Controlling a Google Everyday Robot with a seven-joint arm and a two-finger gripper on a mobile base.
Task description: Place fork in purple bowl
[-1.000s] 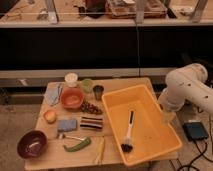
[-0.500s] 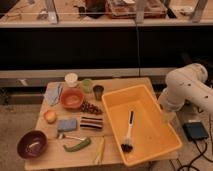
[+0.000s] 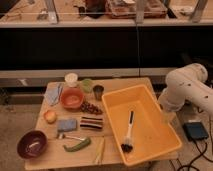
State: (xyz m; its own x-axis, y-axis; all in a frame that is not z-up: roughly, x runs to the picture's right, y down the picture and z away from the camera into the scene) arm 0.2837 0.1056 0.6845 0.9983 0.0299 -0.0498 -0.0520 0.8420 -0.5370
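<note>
Fork (image 3: 71, 136): on the desk (image 3: 52, 158), outside the purple bowl (image 3: 33, 145).
End effector (image 3: 171, 118): past the tub (image 3: 150, 125), grip state unclear.
Progress: everything left.

The fork (image 3: 71, 136) is a thin, pale silvery utensil lying flat and roughly crosswise on the table (image 3: 59, 159). It is well apart from the gripper (image 3: 171, 119), far to its left in the view and a little nearer the front edge. The purple bowl (image 3: 33, 144) is round, dark maroon and upright, with a pale glint inside. It sits beyond the fork, farther still from the gripper, near the fork but not touching it. The gripper hangs under the white arm at the table's right side.
</note>
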